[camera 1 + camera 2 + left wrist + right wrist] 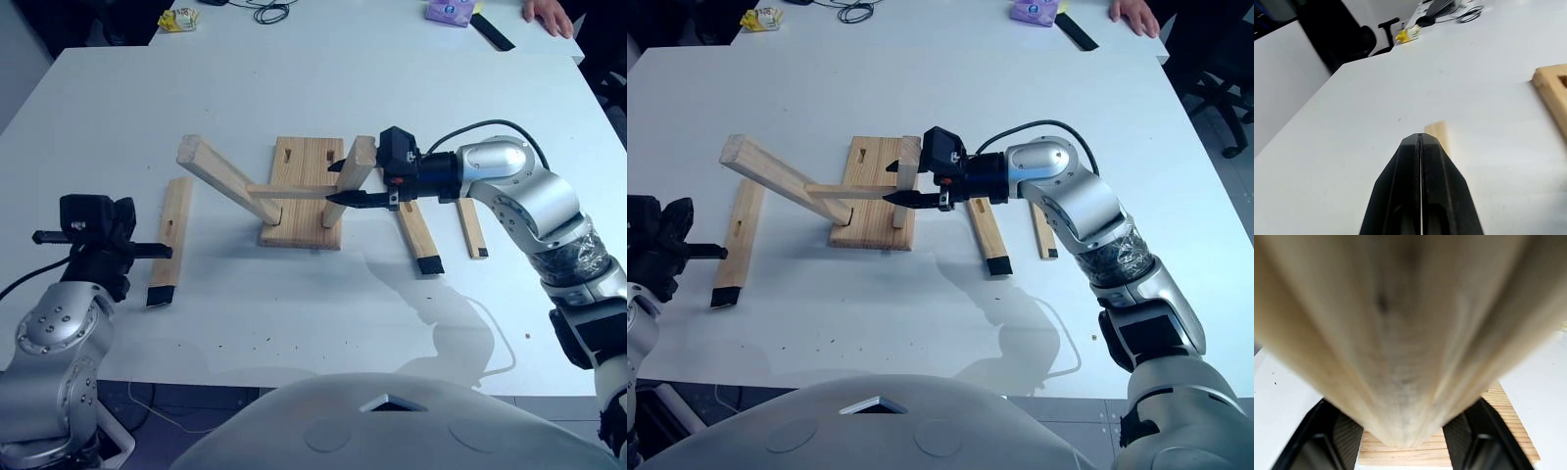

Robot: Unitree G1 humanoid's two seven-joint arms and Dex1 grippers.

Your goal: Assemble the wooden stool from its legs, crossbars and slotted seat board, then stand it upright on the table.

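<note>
We see a white table [313, 88]. Near its middle a slotted seat board [294, 230] lies flat. Left of the board, apart from it, a loose leg [171, 235] with a black end lies on the tabletop. On the right lie a second leg [419, 235] and, just beside it, a thin crossbar [473, 230]. At the far edge we find a yellow packet [178, 19], dark cables [271, 10], a purple packet [449, 11] and a black strip [492, 32].

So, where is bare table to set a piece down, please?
Free: beyond the seat board, and the near strip before it. Crowded: loose leg on its left; right gripper holding an upright leg, spare leg, crossbar on its right.
</note>
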